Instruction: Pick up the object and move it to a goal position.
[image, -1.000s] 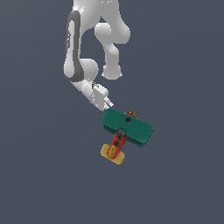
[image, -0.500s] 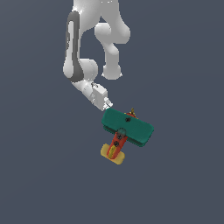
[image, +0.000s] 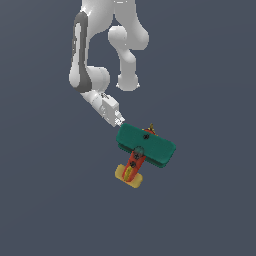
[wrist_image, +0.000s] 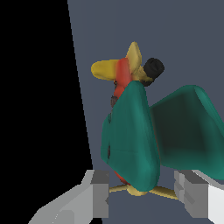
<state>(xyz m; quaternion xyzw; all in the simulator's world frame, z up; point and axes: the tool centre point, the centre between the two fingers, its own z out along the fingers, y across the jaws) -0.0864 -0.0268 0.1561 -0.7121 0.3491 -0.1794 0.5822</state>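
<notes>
Holding my claw (wrist_image: 142, 197) wide around one toy airplane (image: 145, 150), both my views show its fingers (wrist_image: 99, 192).

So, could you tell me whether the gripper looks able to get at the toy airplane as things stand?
Probably yes: the gripper is open, the toy airplane lies straight ahead with its nose end between the fingers, and nothing blocks the way.

Toy airplane (image: 145, 152) low in exterior view, right of arm (image: 92, 75). Gripper (image: 120, 121) at wing's upper-left edge; tail end farthest from gripper.
</notes>
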